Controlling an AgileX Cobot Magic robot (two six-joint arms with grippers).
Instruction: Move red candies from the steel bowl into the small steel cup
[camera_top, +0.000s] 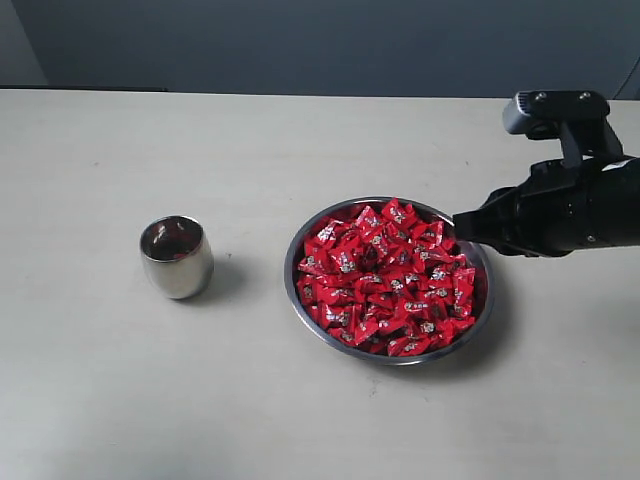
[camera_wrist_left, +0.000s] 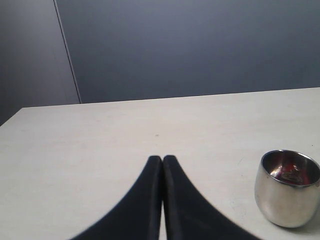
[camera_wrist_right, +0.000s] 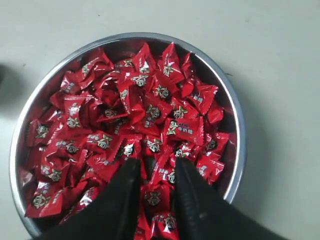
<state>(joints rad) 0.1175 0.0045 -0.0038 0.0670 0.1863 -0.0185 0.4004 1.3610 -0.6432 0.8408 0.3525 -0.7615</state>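
The steel bowl (camera_top: 294, 262) (camera_wrist_right: 235, 107) sits right of centre, heaped with red candies (camera_top: 385, 278) (camera_wrist_right: 130, 115). My right gripper (camera_top: 460, 226) (camera_wrist_right: 157, 162) hangs over the bowl's right rim. Its jaws stand a candy's width apart, but they hold nothing. The small steel cup (camera_top: 176, 257) (camera_wrist_left: 289, 187) stands upright to the left of the bowl, with a red glint inside. My left gripper (camera_wrist_left: 162, 159) is shut and empty, well above the table beside the cup; it is out of the exterior view.
The pale table (camera_top: 100, 380) runs back to a dark grey wall (camera_top: 300, 40). Bare tabletop lies between cup and bowl. The right arm's black body and camera mount (camera_top: 560, 110) sit above the table's right side.
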